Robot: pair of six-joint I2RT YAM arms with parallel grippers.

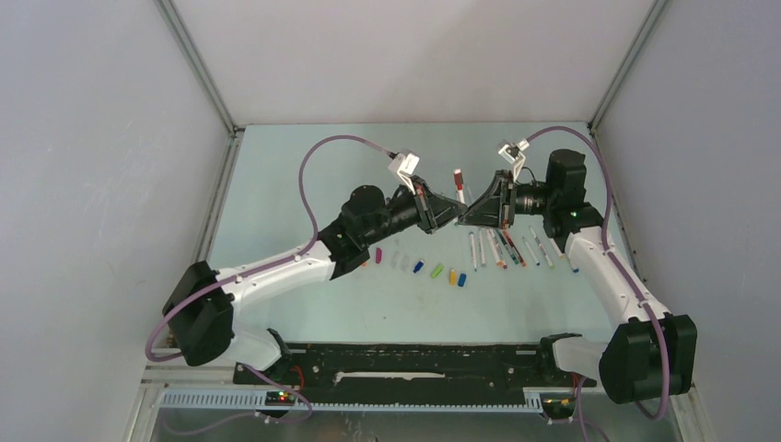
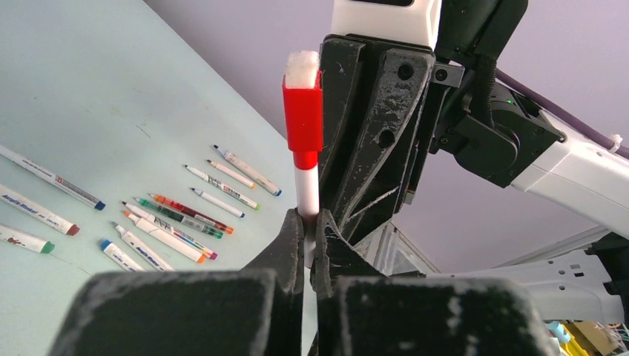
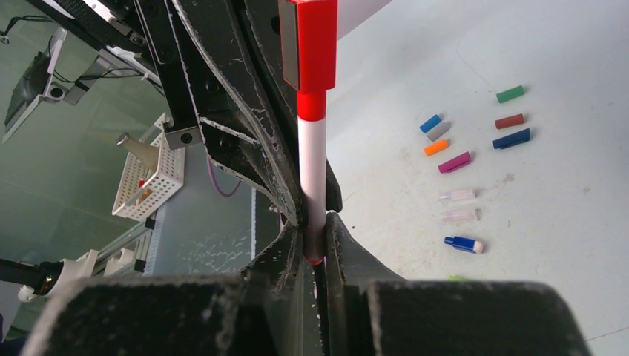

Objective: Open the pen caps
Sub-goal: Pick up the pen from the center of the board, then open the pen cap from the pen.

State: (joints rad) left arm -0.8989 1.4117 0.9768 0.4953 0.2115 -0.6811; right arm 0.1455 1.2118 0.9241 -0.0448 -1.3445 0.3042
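A white pen (image 1: 460, 195) with a red cap (image 1: 458, 174) stands upright in the air above the table's middle, with both grippers meeting at it. My left gripper (image 1: 455, 211) is shut on the pen's white barrel (image 2: 306, 194) below the red cap (image 2: 303, 111). My right gripper (image 1: 467, 215) is shut on the barrel's lower end (image 3: 314, 178), and the red cap (image 3: 311, 44) shows above it. The cap sits on the pen. Several loose caps (image 1: 419, 267) lie in a row on the table, seen in blue, orange, green and magenta (image 3: 454, 162).
Several uncapped pens (image 1: 511, 249) lie side by side right of the loose caps, and also show in the left wrist view (image 2: 170, 215). Grey walls enclose the table on three sides. A white basket (image 3: 152, 178) stands beyond the table edge.
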